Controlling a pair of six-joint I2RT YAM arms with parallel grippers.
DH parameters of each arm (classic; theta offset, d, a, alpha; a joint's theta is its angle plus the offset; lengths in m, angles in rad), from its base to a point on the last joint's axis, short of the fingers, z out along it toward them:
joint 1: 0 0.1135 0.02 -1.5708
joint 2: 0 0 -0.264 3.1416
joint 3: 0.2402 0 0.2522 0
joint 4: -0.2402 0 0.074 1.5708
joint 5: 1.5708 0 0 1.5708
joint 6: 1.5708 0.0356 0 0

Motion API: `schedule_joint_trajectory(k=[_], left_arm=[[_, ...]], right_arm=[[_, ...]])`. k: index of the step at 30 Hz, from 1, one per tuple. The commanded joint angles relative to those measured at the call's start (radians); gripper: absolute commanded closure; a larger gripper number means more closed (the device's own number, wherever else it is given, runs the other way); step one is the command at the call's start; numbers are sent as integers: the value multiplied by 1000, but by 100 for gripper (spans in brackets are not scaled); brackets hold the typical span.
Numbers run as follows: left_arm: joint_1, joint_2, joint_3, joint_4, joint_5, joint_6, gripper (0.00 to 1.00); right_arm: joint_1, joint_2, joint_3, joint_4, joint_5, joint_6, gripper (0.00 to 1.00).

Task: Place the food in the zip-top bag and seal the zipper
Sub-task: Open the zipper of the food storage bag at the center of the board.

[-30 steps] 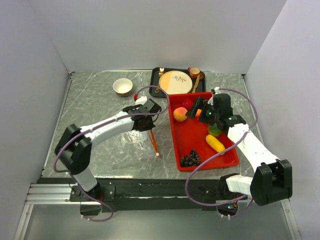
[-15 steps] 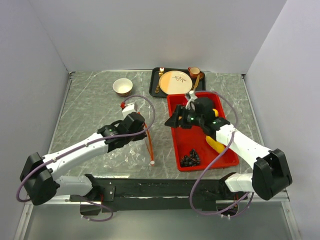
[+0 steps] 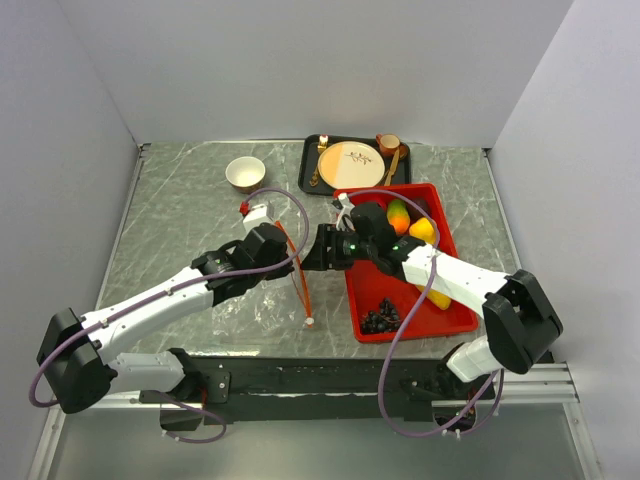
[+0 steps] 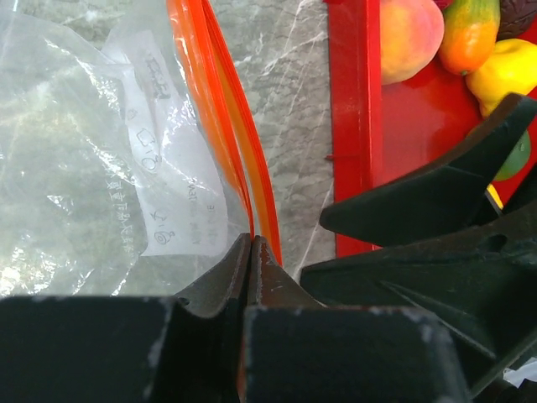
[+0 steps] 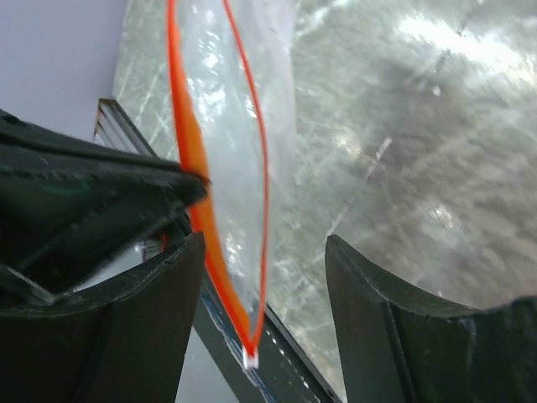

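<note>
The clear zip-top bag (image 3: 250, 300) lies on the table left of the red tray (image 3: 352, 290). My left gripper (image 3: 288, 252) is shut on one lip of its orange zipper (image 4: 226, 101), at the jaw tips (image 4: 250, 241). The white slider (image 5: 250, 359) sits at the near end. My right gripper (image 3: 313, 250) is open and empty, with the open bag mouth (image 5: 226, 168) just ahead of its fingertips (image 5: 168, 311). Peach (image 4: 411, 34), mango (image 3: 398, 213), lemon (image 3: 422, 230), lime (image 4: 516, 155) and grapes (image 3: 380, 320) lie in the tray.
A black tray with a cream plate (image 3: 350, 163), cutlery and a small cup (image 3: 388, 145) stands at the back. A small bowl (image 3: 245, 173) sits back left. My right arm lies across the red tray's left part.
My right gripper swung left from over the fruit in the tray to the bag mouth, empty. My left gripper drew nearer holding the strip, then stayed almost still.
</note>
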Motion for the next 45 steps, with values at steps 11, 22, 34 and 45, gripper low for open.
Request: schedule_joint_trajectory(k=[11,22,34,45], left_arm=[[-2,-55,11,51,38,23,97],[2,-84,60,-158,-110,-14,98],[59,-121,161,-428,-230,-69,99],[64,20,229,-393,-177,-29,99]], right_arm=[[17,178,166,57,-8,-8,48],[15,213,223,-29,197,4,86],[15,293,246,-78,328,118,100],[9,127,215,-104,329,27,33]])
